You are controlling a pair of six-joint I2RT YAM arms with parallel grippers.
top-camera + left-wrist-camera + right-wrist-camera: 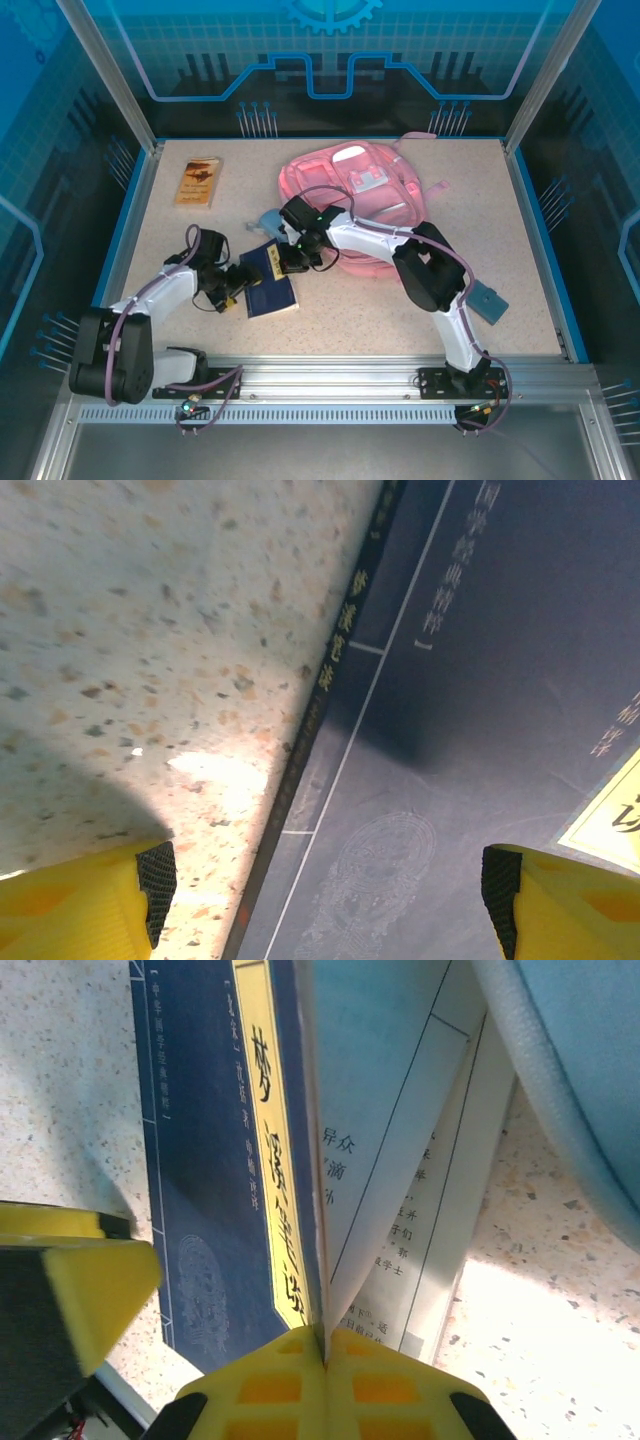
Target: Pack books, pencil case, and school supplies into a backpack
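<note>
A navy book (205,1160) with a yellow title strip lies mid-table, and its front cover is tilted up at the edge. My right gripper (325,1345) is shut on that book's front cover edge, and white pages (400,1130) fan out beside it. My left gripper (328,900) hangs open over the navy cover (470,680), one black pad (157,885) over the table and the other over the book. The light blue pencil case (268,220) lies just beyond. The pink backpack (350,185) lies at the back, and a tan-orange book (198,181) at the far left.
A grey-blue flat item (490,301) lies by the right arm near the table's right side. Blue rails (125,215) edge the speckled tabletop (380,320). The left gripper's yellow finger (90,1285) shows close to the held book in the right wrist view.
</note>
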